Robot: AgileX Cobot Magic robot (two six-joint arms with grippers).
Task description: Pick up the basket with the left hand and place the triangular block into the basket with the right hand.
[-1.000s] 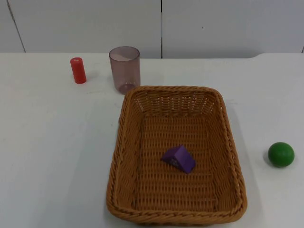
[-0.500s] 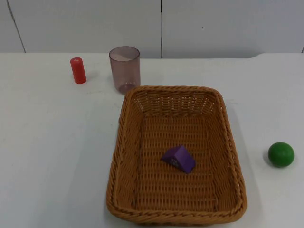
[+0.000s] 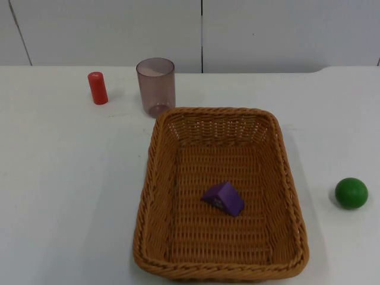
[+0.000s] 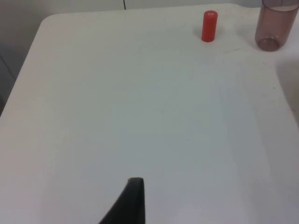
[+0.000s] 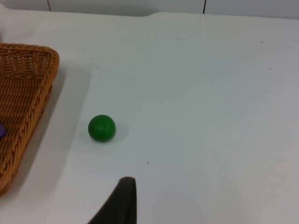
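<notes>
The woven brown basket (image 3: 151, 178) rests on the white table, at the front middle in the top view. A purple triangular block (image 3: 222, 198) lies on its floor, a little right of centre. My left gripper (image 4: 132, 203) waits above bare table, well away from the basket. In the right wrist view, my right gripper (image 5: 122, 200) waits over the table with the basket's (image 5: 28, 88) corner and a green ball ahead of it. Neither gripper touches anything.
A red cylinder (image 3: 97, 88) (image 4: 209, 26) stands at the back left, beside a translucent purple cup (image 3: 156, 86) (image 4: 275, 23) just behind the basket. The green ball (image 3: 351, 193) (image 5: 102, 128) sits on the table right of the basket.
</notes>
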